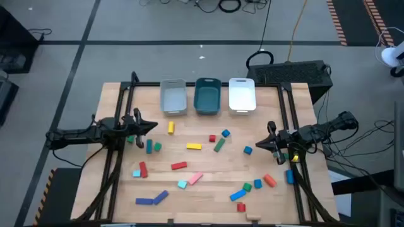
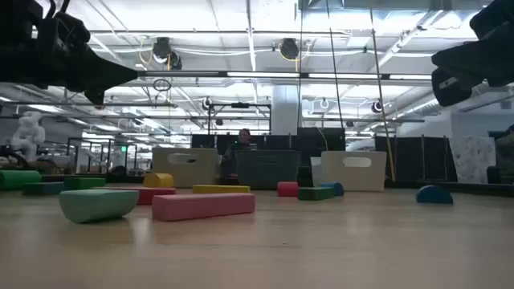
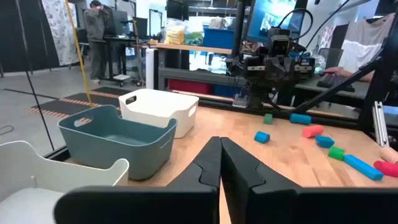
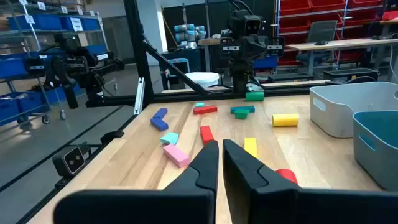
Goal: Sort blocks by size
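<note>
Many small coloured blocks lie scattered flat on the wooden table (image 1: 208,214). Among them are a yellow bar (image 1: 194,146), a red bar (image 1: 179,166), a pink bar (image 1: 195,178) and a long blue bar (image 1: 238,193). My left gripper (image 1: 151,125) hangs shut above the table's left side, near a green block (image 1: 130,139); its fingers (image 3: 211,163) hold nothing. My right gripper (image 1: 260,144) hangs shut at the right side, close to a blue cube (image 1: 248,150), and its fingers (image 4: 210,163) are likewise empty.
Three trays stand side by side at the far edge: grey (image 1: 173,96), teal (image 1: 207,96) and white (image 1: 242,94). Black frame rails (image 1: 120,113) run along both table sides. A person stands at a desk in the room beyond (image 3: 96,28).
</note>
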